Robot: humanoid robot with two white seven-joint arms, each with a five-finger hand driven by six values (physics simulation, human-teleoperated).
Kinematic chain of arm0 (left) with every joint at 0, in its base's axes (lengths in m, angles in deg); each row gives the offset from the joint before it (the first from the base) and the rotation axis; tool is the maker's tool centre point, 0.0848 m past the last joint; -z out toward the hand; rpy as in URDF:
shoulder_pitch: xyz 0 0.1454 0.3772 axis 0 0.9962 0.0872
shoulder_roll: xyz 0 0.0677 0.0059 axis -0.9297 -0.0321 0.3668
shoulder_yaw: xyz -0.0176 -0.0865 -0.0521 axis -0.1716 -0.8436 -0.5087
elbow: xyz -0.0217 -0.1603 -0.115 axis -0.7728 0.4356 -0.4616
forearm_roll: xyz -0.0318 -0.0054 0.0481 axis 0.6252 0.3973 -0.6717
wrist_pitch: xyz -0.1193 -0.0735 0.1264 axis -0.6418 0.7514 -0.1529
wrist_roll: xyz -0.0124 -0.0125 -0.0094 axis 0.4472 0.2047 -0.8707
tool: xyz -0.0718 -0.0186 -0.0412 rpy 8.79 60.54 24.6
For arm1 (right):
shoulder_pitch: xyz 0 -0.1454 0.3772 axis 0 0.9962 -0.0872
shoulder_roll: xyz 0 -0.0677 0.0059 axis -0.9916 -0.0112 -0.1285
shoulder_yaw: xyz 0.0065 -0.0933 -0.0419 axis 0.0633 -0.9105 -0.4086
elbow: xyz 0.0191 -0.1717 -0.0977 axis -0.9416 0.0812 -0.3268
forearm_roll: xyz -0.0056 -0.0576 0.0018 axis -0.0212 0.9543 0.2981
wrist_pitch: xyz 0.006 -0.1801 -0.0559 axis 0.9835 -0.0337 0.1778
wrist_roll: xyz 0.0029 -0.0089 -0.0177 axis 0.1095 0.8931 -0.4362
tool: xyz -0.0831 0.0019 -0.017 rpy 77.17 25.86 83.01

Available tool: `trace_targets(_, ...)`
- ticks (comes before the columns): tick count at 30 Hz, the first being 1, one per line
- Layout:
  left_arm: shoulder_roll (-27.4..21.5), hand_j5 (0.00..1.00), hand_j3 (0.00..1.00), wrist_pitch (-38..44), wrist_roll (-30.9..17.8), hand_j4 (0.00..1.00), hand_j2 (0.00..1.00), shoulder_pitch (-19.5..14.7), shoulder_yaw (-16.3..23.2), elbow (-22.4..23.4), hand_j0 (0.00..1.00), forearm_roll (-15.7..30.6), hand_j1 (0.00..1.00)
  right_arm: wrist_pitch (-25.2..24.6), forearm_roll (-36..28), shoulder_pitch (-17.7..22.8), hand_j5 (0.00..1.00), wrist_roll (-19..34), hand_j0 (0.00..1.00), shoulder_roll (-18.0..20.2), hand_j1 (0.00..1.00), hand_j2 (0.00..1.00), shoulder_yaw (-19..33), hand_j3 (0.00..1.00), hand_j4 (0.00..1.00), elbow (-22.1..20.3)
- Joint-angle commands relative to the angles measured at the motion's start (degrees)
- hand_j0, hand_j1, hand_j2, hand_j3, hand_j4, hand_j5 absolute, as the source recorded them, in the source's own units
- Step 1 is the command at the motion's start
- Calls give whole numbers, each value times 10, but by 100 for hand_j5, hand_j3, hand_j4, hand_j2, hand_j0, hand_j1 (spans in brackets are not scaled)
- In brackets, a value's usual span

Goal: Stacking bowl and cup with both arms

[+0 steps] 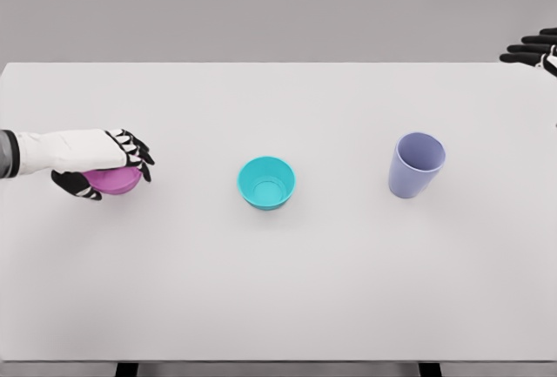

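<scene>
Here, most of the head view is taken up by a white table, whose near edge is seen at the bottom of the picture above two dark stubs of its supports, largely cut off. Behind its far edge only a plain grey backdrop is shown.

The left arm is brought in from the picture's left edge, its white forearm cut off by the frame. The left hand is laid over a magenta bowl, with the dark fingers curled down over its far rim and the thumb set against its near side, so the bowl is gripped from above. Most of the bowl is hidden under the palm; only its lower front is made out, and whether it rests on the table cannot be told.

To the right of that hand, apart from it, a teal bowl is stood upright with its opening upward. Further right again, well apart, a lavender cup is stood upright, leaning slightly in the view.

At the far upper right corner, the right hand is seen only partly, beyond the table's far edge: a few dark fingers are held out straight and spread, with nothing held, and the rest is cut off by the frame.
</scene>
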Motion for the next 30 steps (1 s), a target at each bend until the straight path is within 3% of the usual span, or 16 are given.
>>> trace_targets(1, 0, 72, 72, 0, 0, 72, 72, 0, 0, -6, 72, 2, 72, -2, -3, 0, 100, 0, 100, 4, 100, 100, 4, 100, 100, 0)
trace_targets(22, 3, 73, 73, 0, 0, 73, 73, -14, -4, -46, 73, 5, 73, -2, -3, 5, 100, 0, 100, 8, 100, 100, 9, 100, 100, 0)
trace_targets(30, 28, 73, 73, -16, 0, 73, 73, -23, -4, -49, 73, 1, 73, -2, -3, 6, 100, 0, 100, 23, 100, 100, 9, 100, 100, 0)
